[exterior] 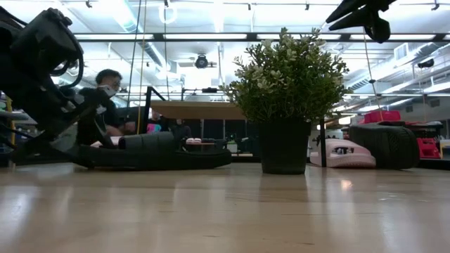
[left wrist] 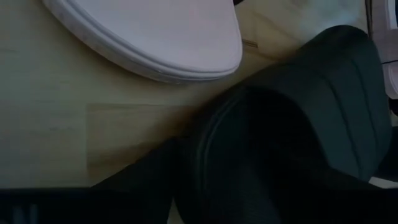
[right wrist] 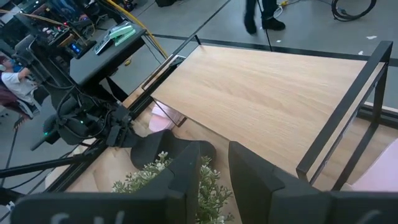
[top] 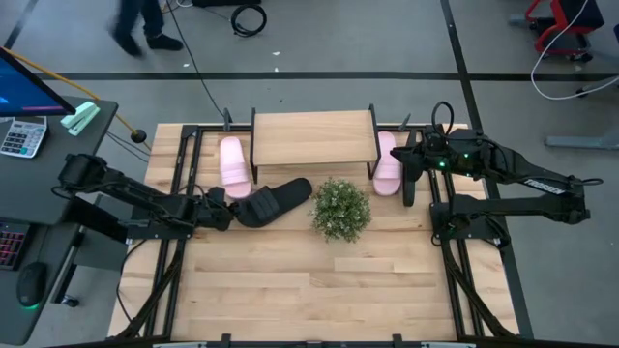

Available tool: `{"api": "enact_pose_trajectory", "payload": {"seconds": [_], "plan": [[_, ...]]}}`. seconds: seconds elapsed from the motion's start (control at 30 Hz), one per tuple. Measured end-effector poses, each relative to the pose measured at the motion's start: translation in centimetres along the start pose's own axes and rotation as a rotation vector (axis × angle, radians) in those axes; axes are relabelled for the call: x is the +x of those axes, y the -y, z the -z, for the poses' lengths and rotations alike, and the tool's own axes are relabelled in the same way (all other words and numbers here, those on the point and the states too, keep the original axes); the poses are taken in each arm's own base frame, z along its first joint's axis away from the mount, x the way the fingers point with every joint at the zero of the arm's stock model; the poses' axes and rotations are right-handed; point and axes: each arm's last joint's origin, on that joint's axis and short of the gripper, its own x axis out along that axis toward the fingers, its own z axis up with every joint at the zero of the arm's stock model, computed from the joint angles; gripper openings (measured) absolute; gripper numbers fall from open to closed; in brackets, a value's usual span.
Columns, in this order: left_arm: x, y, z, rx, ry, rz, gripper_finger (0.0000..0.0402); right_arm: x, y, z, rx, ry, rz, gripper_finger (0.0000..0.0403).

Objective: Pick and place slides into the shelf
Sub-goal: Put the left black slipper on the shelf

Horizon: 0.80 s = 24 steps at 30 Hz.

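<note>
One black slide lies slantwise on the table before the shelf, sole down. My left gripper is low at its toe end, open, and the slide fills the right and lower part of the left wrist view. A pink slide lies beside the shelf's left legs, and another pink slide by the right legs. Beside that one stands a second black slide, partly under my right arm. My right gripper hangs high over the table's right side, open, with nothing between its fingers. My left gripper stands at the black slide's toe end, coming slanting down from the table's left. The slide lies flat on the table. Whether the fingers touch it, I cannot tell: the slide and the dark fingers merge in the wrist view.
A potted plant stands just right of the black slide, in front of the shelf. A desk with a calculator and a monitor is off the table's left. A person sits beyond the table. The table's near half is bare wood.
</note>
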Motion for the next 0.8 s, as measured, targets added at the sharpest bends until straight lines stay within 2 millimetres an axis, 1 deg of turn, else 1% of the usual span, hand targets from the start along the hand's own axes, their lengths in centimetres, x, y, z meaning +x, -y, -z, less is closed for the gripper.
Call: {"api": "enact_pose_trajectory", "payload": {"seconds": [0.07, 0.17, 0.37, 0.4, 0.57, 0.67, 0.8], "plan": [[0.06, -0.03, 0.04, 0.0, -0.001, -0.003, 0.0207, 0.0, 0.0, 0.0, 0.001, 0.0, 0.0, 0.0092], [0.07, -0.11, 0.04, 0.002, -0.003, -0.009, 0.0173, 0.0, 0.0, 0.0, 0.001, 0.0, 0.0, 0.0092], [0.08, -0.14, 0.07, 0.027, -0.014, -0.01, 0.0078, 0.0, 0.0, 0.0, 0.0, 0.0, 0.0, 0.0092], [0.07, -0.13, 0.07, 0.032, -0.014, -0.009, 0.0069, 0.0, 0.0, 0.0, 0.001, 0.0, 0.0, 0.0092], [0.07, -0.14, 0.11, 0.05, -0.025, -0.011, 0.0068, 0.0, 0.0, 0.0, 0.059, 0.0, 0.0, 0.0092], [0.07, -0.07, 0.16, 0.049, -0.039, -0.004, 0.0068, -0.01, -0.02, 0.01, 0.059, -0.006, -0.008, 0.0092], [-0.17, 0.62, 0.82, 0.05, -0.128, 0.068, 0.0068, -0.01, -0.04, 0.03, 0.051, -0.011, -0.014, 0.0092]]}}
